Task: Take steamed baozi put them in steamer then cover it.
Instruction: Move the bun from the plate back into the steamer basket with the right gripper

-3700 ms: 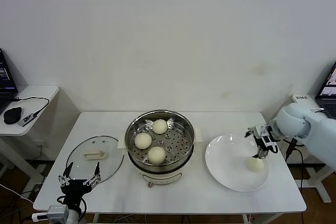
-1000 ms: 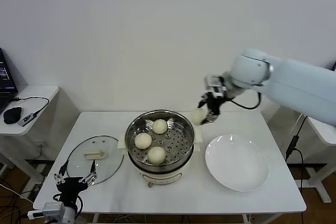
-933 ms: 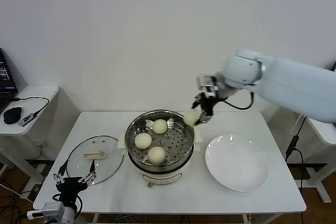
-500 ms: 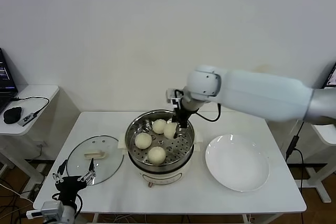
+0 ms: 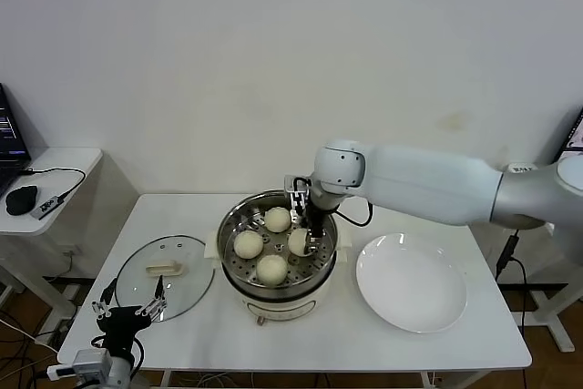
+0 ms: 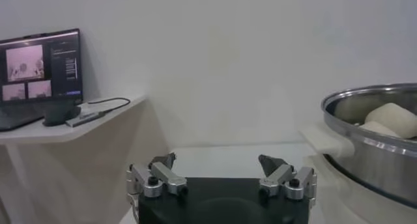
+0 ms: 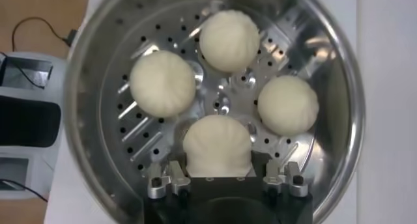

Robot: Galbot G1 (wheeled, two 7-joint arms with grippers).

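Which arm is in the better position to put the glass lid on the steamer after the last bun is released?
Probably the left. The left gripper hangs open right by the cover at the table's left front. The right gripper is down inside the steamer, on the fourth baozi, with the pot between it and the lid.

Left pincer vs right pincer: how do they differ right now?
The left pincer hangs open and empty off the table's near edge by the cover; the right pincer is down inside the steamer, straddling the fourth baozi. The left arm is tucked low, the right arm stretched across. Both are black with metal fingers.
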